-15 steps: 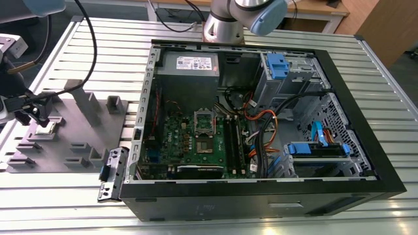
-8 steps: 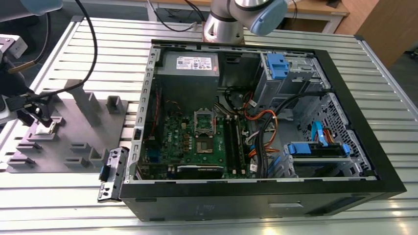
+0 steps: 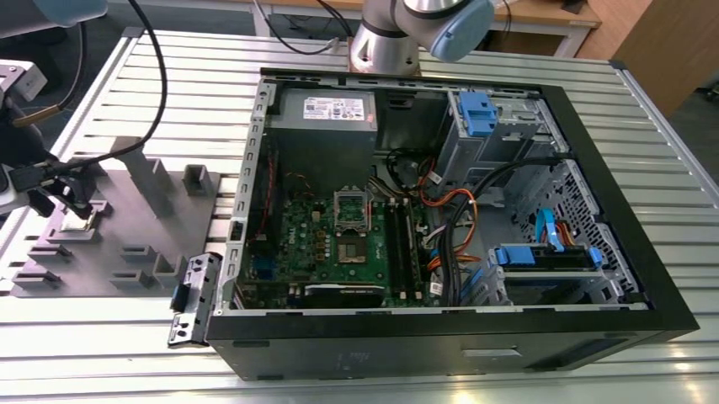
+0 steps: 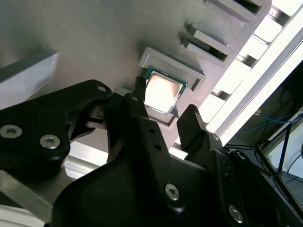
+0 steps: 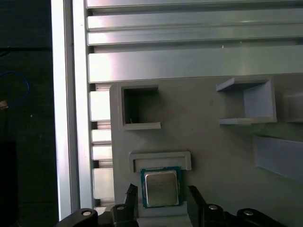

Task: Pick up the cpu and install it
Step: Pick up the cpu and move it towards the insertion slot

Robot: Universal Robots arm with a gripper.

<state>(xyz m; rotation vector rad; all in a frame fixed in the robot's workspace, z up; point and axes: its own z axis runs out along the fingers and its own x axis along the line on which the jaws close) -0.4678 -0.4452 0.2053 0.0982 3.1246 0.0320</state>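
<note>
One cpu – a square chip with a silver top – lies flat in a shallow recess of one grey tray. The gripper hangs over it. Its two black fingers are spread apart, one on either side of the chip, close to its edges but gripping nothing. In the exterior view, one open computer case stands on the slatted table, to the exterior view's right of the tray.

My arm is a silver tube with a pale blue cap — my jaws are matte black, angular, dotted with silver screws.
</note>
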